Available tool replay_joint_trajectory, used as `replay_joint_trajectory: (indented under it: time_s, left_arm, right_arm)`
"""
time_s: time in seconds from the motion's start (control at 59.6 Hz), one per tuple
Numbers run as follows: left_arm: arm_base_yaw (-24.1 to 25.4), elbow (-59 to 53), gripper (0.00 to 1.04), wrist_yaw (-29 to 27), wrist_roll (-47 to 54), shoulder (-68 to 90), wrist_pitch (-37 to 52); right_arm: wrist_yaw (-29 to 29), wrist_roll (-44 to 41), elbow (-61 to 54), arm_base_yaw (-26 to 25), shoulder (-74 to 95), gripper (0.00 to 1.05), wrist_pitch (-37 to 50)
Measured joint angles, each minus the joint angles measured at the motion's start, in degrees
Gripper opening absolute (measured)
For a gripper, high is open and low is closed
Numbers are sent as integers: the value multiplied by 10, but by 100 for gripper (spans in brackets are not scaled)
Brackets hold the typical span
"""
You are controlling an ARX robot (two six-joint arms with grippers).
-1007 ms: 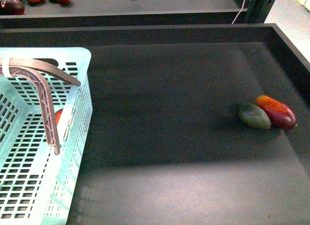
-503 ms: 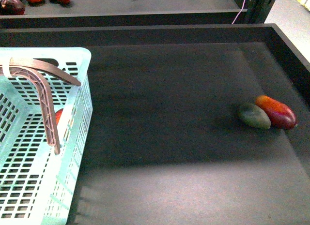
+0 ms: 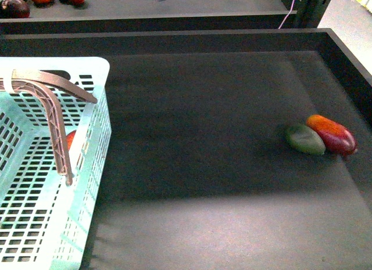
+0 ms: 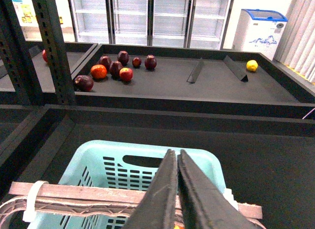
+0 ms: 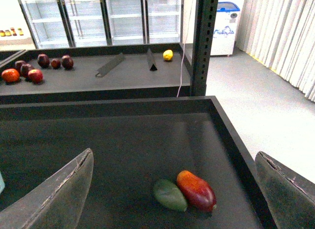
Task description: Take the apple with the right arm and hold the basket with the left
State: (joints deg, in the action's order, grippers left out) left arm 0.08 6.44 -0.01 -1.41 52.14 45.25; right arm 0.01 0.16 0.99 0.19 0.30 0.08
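Lying inside the basket behind the handle, the apple sits far from the wide-open right gripper — nearer the pinched-together left gripper, poised above the handle.

A red-orange mango and a dark green fruit were positioned touching on the black tray.
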Motion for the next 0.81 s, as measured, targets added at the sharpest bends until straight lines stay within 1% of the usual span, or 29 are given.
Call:
replay_joint_trajectory:
  time_s: [0.151, 0.201, 0.252, 0.571, 0.806]
  left_arm:
    - [0, -23, 3, 0, 4, -55, -34]
    - [0, -37, 3, 0, 5, -59, -13]
    - [0, -47, 3, 0, 6, -67, -18]
    - [0, -56, 3, 0, 7, -212, -150]
    - [0, -56, 3, 0, 7, -289, -221]
  right_arm:
    - [0, 0, 0, 0, 0, 96, 0]
    - [0, 0, 0, 0, 0, 96, 0]
    - [0, 0, 0, 0, 0, 96, 0]
    - [0, 0, 0, 0, 0, 96, 0]
    - [0, 0, 0, 0, 0, 96, 0]
